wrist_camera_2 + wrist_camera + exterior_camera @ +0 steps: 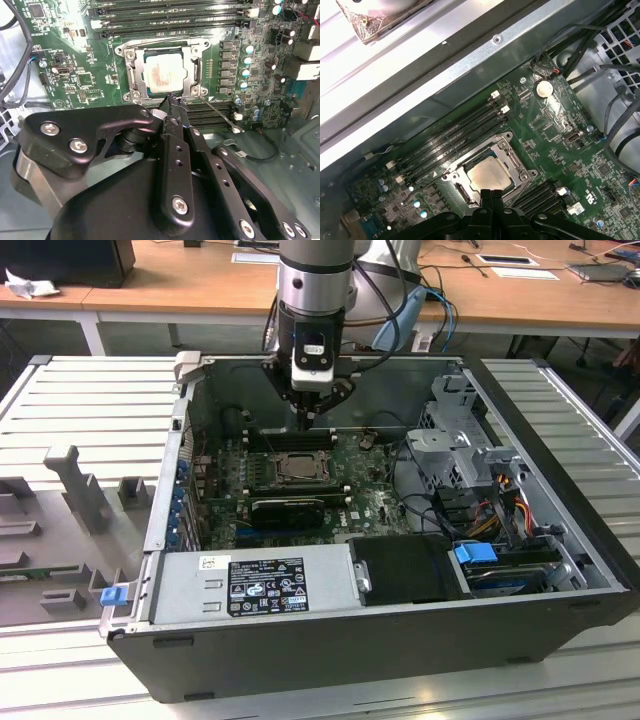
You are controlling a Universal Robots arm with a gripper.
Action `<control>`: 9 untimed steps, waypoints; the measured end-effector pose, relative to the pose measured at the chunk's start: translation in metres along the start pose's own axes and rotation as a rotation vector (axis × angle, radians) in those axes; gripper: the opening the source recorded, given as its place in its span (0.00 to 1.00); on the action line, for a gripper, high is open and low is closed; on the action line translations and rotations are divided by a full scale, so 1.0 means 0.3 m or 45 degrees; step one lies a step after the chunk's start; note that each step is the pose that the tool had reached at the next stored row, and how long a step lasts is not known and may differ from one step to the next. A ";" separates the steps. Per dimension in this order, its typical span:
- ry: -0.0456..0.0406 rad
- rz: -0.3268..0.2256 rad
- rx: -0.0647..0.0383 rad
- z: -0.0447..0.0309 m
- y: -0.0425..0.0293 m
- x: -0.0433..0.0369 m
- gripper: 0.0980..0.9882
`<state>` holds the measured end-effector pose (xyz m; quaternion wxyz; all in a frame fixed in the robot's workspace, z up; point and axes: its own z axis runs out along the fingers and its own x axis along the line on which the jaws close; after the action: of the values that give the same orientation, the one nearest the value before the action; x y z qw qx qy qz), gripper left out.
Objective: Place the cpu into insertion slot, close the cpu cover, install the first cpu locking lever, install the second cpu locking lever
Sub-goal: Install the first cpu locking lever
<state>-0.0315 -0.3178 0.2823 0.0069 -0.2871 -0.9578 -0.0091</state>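
The gripper (pixel 172 102), fingers pressed together on nothing, is hovering above the middle of the socket, where the cpu (pixel 162 75) is lying under the cpu cover (pixel 132 70), which looks closed. A thin locking lever (pixel 220 114) is sticking out just beside it. It likely needs a slow, steady push down and under its catch.

The cpu (pixel 164 75) (silver-topped) lies flat under the lowered cpu cover (pixel 135 70).

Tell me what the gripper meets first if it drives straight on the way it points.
Most likely the cpu itself, in the middle of the socket; the gripper points down at it. Depth is unclear.
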 end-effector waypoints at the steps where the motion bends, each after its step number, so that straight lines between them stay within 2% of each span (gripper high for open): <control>1: 0.000 -0.008 0.000 0.000 0.000 0.000 0.01; 9: 0.001 -0.069 0.001 0.000 0.000 0.000 0.01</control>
<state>-0.0315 -0.3178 0.2823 0.0071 -0.2609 -0.9653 -0.0090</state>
